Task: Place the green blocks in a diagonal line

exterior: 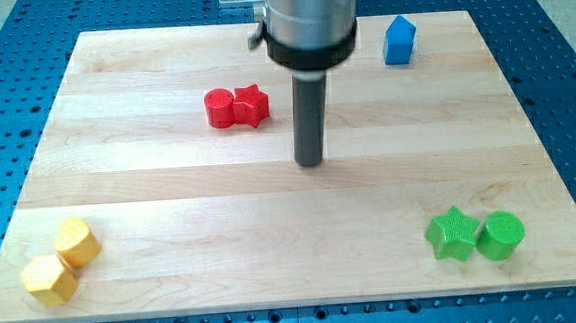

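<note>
A green star and a green cylinder sit side by side, touching, at the view's bottom right of the wooden board. The star is on the left, the cylinder on the right. My tip rests near the middle of the board, well up and to the left of the green blocks, touching no block.
A red cylinder and a red star touch each other left of my tip. A blue block stands at the top right. Two yellow blocks sit at the bottom left. Blue perforated table surrounds the board.
</note>
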